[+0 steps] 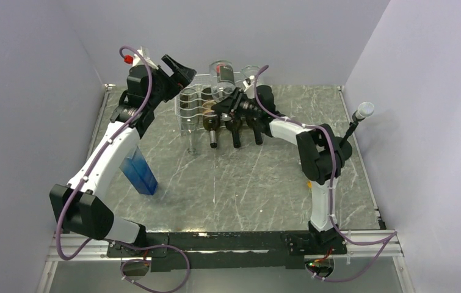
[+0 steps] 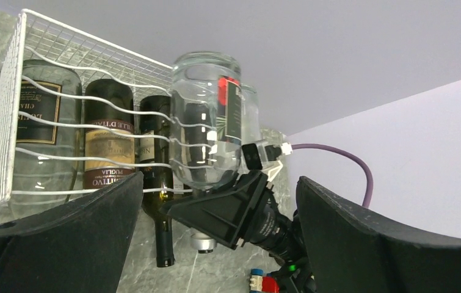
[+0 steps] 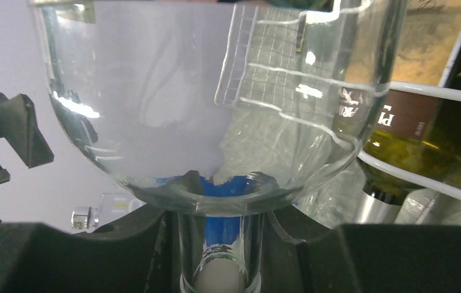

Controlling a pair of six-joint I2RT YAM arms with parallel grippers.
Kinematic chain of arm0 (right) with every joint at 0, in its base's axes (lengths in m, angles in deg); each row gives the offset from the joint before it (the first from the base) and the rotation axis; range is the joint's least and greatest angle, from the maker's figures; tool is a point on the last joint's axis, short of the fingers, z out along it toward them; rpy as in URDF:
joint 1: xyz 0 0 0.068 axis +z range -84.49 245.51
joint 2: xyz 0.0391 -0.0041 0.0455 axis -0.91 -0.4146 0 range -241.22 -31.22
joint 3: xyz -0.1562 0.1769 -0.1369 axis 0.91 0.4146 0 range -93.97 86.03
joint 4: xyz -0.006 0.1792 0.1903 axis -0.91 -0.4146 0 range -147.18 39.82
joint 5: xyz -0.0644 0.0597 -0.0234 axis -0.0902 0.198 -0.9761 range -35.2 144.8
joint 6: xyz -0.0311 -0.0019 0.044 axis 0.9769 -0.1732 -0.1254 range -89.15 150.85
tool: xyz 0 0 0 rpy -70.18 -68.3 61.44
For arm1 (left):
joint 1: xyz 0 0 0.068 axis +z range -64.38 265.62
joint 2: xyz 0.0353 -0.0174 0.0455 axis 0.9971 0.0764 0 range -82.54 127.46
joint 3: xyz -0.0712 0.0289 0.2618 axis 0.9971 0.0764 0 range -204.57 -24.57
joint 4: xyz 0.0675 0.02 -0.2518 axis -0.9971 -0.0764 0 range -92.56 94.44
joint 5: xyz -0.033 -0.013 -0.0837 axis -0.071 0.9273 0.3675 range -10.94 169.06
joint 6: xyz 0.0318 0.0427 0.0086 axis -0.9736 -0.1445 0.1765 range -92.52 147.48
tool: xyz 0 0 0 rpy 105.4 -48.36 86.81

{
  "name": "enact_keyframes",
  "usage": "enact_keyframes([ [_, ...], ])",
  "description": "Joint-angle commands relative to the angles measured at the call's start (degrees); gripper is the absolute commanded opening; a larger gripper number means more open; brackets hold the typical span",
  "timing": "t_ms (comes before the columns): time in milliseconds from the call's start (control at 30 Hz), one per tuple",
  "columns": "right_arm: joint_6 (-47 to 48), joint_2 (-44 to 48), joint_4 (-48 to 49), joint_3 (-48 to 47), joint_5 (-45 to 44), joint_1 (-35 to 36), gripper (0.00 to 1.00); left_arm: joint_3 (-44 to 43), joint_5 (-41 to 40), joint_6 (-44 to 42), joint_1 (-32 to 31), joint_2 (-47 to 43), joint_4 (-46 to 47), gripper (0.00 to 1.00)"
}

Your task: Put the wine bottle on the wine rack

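- Top view: my right gripper (image 1: 232, 104) is clamped on the neck of the clear glass wine bottle with a red and black label (image 1: 221, 74). The bottle is tilted base-up over the middle of the white wire wine rack (image 1: 186, 105) at the back of the grey marbled table (image 1: 252, 183).
- My left gripper (image 1: 182, 68) hangs just left of the rack with its fingers spread wide and nothing between them. A blue translucent container (image 1: 137, 174) stands near my left arm.
- Left wrist view: my 2 left fingers (image 2: 63, 244) frame the rack. It holds more than 3 bottles, clear and dark. The wine bottle lies against the wavy wires; I cannot tell whether it sits in a cradle.
- Right wrist view: the wine bottle's neck runs down between my 2 right fingers (image 3: 63, 256), pinched there, its shoulder just above them.
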Motion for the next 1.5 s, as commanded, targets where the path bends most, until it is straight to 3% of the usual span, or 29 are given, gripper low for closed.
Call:
enact_keyframes([
  [0, 2.5, 8.8, 18.3, 0.3, -0.5, -2.5, 0.0, 1.3, -0.5, -1.3, 0.1, -4.1, 1.5, 0.99],
  [333, 6.7, 6.6, 8.5, 0.2, 1.6, -4.6, 0.0, 3.3, -0.5, -1.7, 0.1, -8.6, 1.3, 0.99],
  [933, 9.0, 9.0, 5.4, 9.3, -1.4, -3.4, 0.0, 6.9, -0.5, -1.4, 0.1, -12.5, 1.2, 0.99],
  [1467, 13.6, 2.1, -4.5, 1.8, -1.5, -2.9, 0.0, 8.1, -0.5, -2.1, 0.1, -13.9, -0.1, 0.99],
])
